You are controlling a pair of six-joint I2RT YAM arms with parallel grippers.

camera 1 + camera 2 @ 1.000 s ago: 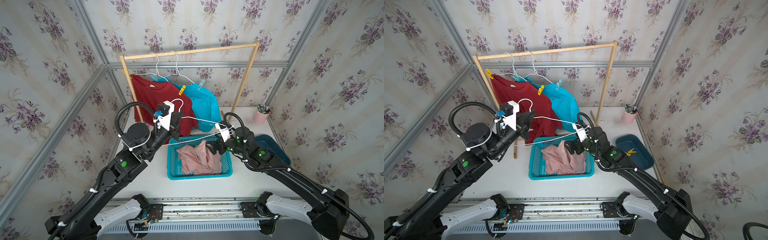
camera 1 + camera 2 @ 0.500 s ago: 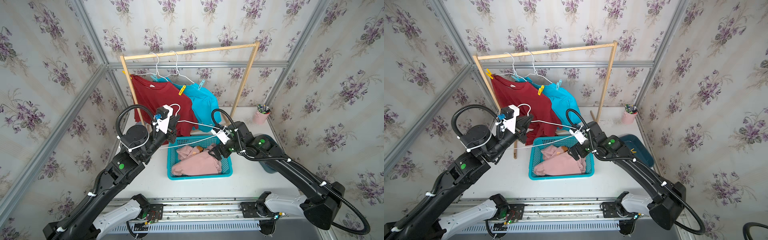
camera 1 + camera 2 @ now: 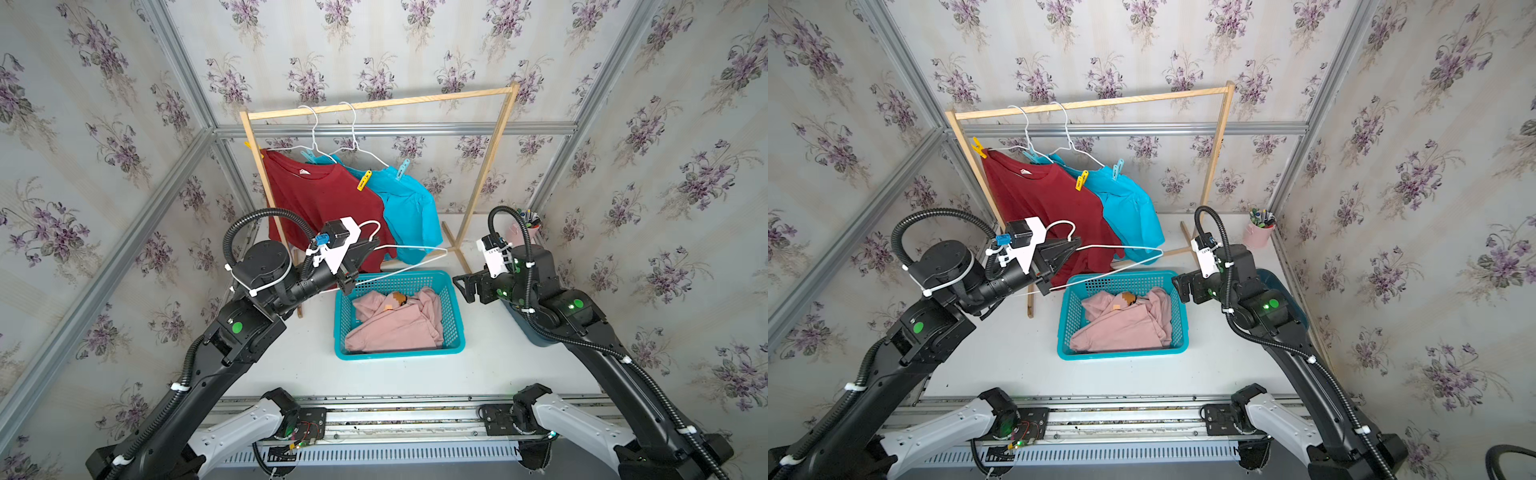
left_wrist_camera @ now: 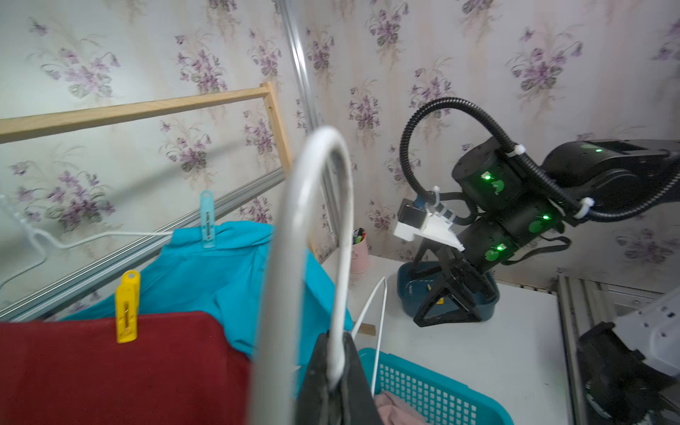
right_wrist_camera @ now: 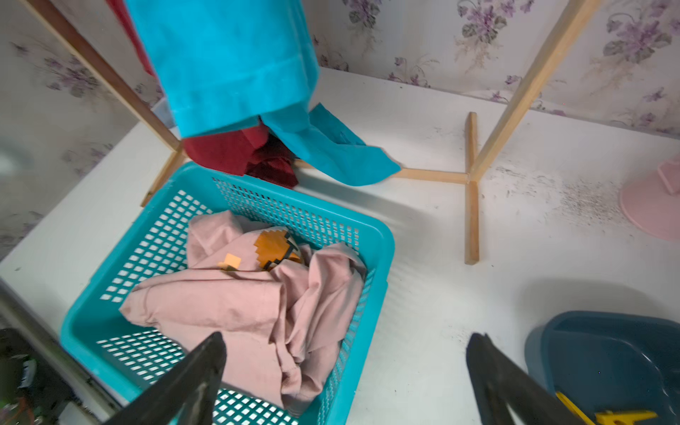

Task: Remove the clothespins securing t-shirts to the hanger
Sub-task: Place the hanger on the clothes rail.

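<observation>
The left arm reaches forward, its left tool (image 3: 374, 243) gripping a bare white hanger (image 3: 415, 247). The right tool (image 3: 462, 287), wide, has pulled back beside the basket (image 3: 399, 354); the pink shirt (image 3: 395, 328) now lies inside.

- I see floral wallpaper (image 3: 374, 50) on all three walls, purple blooms on cream.
- Aluminium frame bars (image 3: 395, 129) run up the corners and across the back wall.
- White tabletop (image 3: 490, 365), dark specks near my back right corner.
- Wooden clothes rack (image 3: 436, 99) stands at the rear.
- Pink pen cup (image 3: 1257, 237) sits in that corner.
- Light is even, with soft shadows.
</observation>
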